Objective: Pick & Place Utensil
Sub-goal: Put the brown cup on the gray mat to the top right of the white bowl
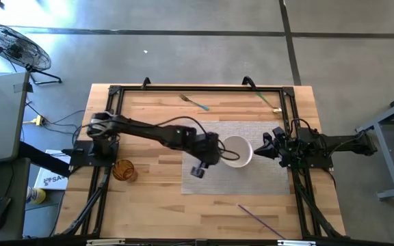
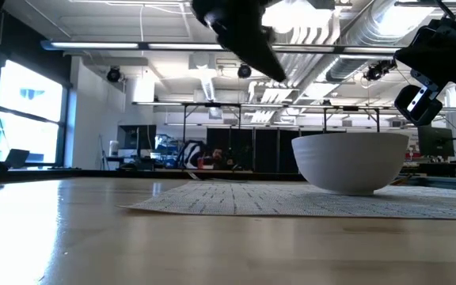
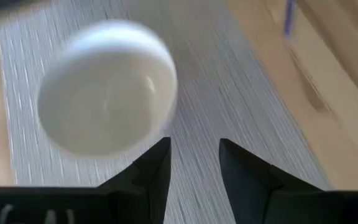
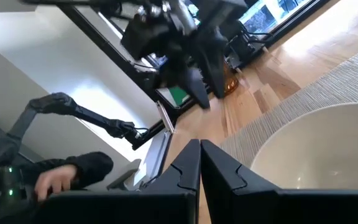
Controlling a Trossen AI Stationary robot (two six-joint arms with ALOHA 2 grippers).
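A white bowl point(image 1: 239, 152) stands on a grey woven placemat point(image 1: 252, 179) in the middle of the table. My left gripper point(image 1: 223, 154) hangs above the mat just left of the bowl, pointing slantwise down. In the left wrist view its fingers point(image 3: 194, 155) are open with only mat between them, and the bowl point(image 3: 107, 87) lies beyond. A silver fork point(image 1: 193, 102) and a gold utensil point(image 1: 269, 101) lie on the wood near the far edge. A purple utensil point(image 1: 258, 217) lies near the front edge. My right gripper point(image 4: 199, 152) waits shut, level, right of the bowl.
An amber glass point(image 1: 124, 171) stands on the wood at the left, beside my left arm's base. A black frame point(image 1: 197, 89) runs around the far and side edges of the table. A person's hand point(image 4: 55, 180) shows beyond the table in the right wrist view.
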